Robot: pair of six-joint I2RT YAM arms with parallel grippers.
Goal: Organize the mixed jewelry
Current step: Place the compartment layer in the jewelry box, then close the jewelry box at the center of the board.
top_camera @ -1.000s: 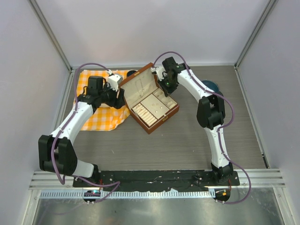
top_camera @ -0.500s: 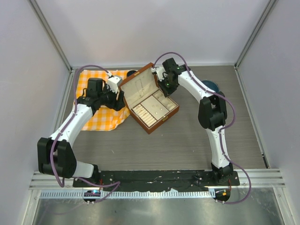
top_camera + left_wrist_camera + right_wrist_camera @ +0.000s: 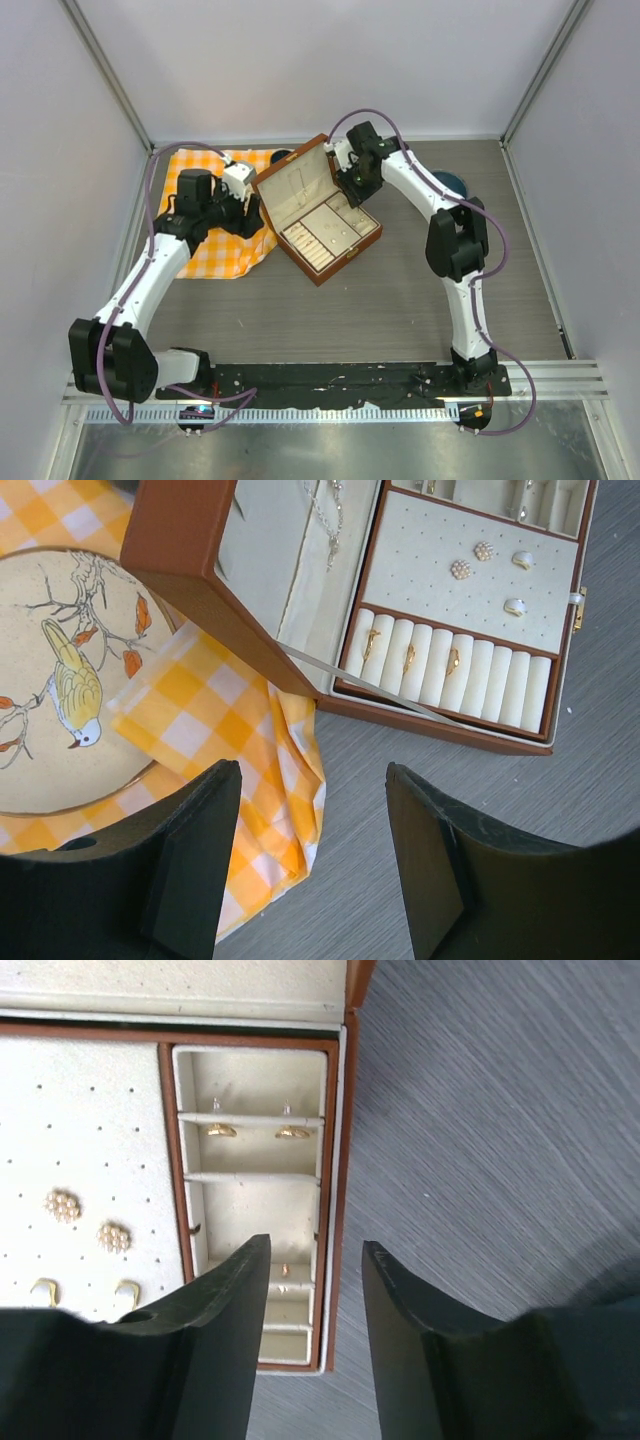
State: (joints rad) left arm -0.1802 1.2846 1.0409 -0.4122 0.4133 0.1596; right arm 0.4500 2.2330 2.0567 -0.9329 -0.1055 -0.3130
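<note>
Since a second ago the left arm's elbow has swung out toward 8 o'clock. The right gripper (image 3: pixel 315 1250), nearly closed back then, now has its jaws parted and holds nothing. It hangs over the side compartments of the brown jewelry box (image 3: pixel 318 215), which sits at about 12 o'clock on the table. A small copper ring (image 3: pixel 285 1271) lies in the compartment directly below the gap. The left gripper (image 3: pixel 310 780) is wide apart and also holds nothing, hovering at the edge of the checked cloth (image 3: pixel 215 255) at 10 o'clock, beside the bird-painted plate (image 3: pixel 60 680).

Most of the sorting looks done. The necklace (image 3: pixel 325 510) hangs inside the lid, three rings (image 3: pixel 410 658) sit in the padded rolls, stud earrings (image 3: pixel 470 565) rest on the dotted pad, and two gold rings (image 3: pixel 222 1130) occupy the far compartment. No loose piece shows on the visible part of the cloth or plate, though some of both is hidden. What remains is probably a last check and closing the lid.
</note>
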